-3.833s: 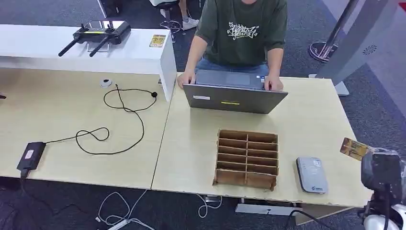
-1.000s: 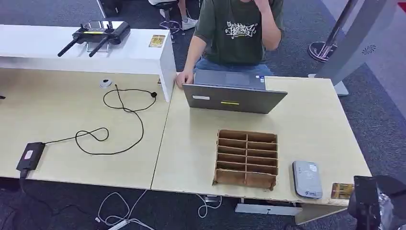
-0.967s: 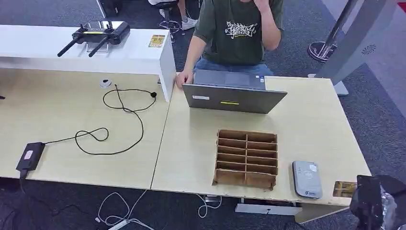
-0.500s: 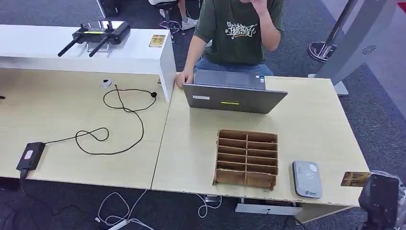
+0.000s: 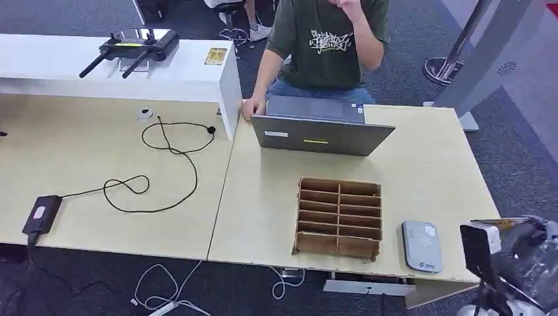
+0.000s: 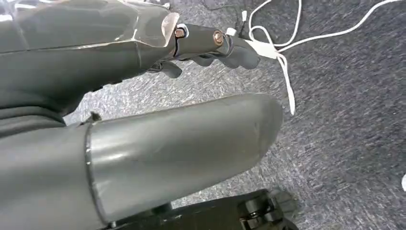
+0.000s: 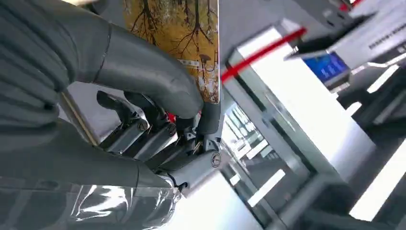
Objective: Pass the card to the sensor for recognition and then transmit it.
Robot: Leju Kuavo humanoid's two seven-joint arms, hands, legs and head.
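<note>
Your robot's left hand has a thick, smooth grey thumb and darker fingers with copper-coloured screws at the pivots (clear plastic film wraps the wrist). The right hand shows the same grey ribbed cover, dark linkages and film.

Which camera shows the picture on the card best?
The right wrist view: the card is close up, its yellow tree picture plain, pinched in the right hand. The head view shows just a thin edge of it. The left wrist view looks at the floor.
</note>
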